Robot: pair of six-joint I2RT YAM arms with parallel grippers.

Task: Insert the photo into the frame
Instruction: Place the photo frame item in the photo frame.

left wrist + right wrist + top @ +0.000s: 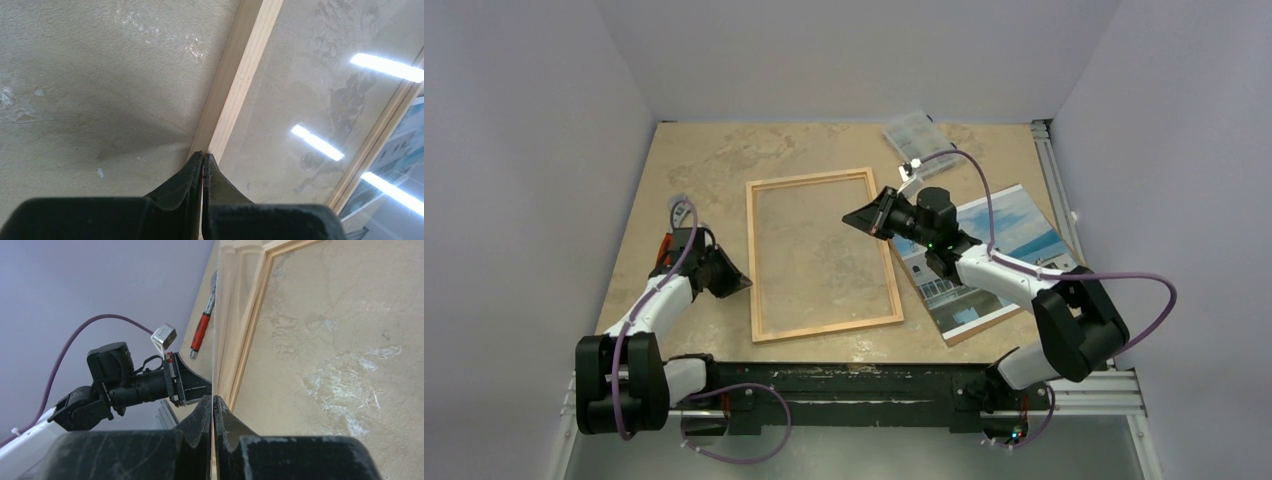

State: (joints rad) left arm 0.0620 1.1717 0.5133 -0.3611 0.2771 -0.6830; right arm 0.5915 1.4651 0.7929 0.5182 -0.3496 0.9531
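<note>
Tabletop (694,170), frame (824,329) beside left claw (744,285), under right claw (851,220), photo (1024,228) farther right

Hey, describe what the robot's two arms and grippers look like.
The left arm and right arm have white links and bulky black joints. A purple cable loops along each. The left gripper and right gripper are black and taper like wedges.

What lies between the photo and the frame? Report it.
Nothing does: only bare tabletop separates the photo from the frame. The right arm reaches across above the photo.
</note>
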